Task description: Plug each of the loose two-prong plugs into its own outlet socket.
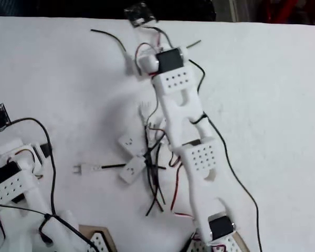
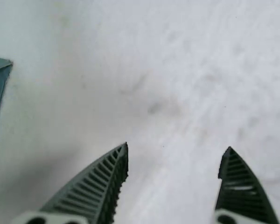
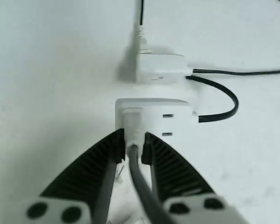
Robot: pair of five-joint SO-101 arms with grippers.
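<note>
**Right gripper** (image 3: pixel 132 140): jaws pinching one white plug (image 3: pixel 132 122), its grey cord (image 3: pixel 139 186) running back between them. I see the plug held against the face of the near outlet socket (image 3: pixel 154 108), directly ahead of the jaws and beside one free pair of slots (image 3: pixel 167 115). I cannot tell whether it is seated. A second socket (image 3: pixel 161 67) lies just beyond the first. Two black cords (image 3: pixel 242 72) leave the sockets sideways.

From overhead I count at least two further loose plugs (image 1: pixel 86 168), lying apart from both sockets.

**Left gripper** (image 2: pixel 176 151): jaws spread, with bare table (image 2: pixel 177 70) between and ahead of them.
</note>
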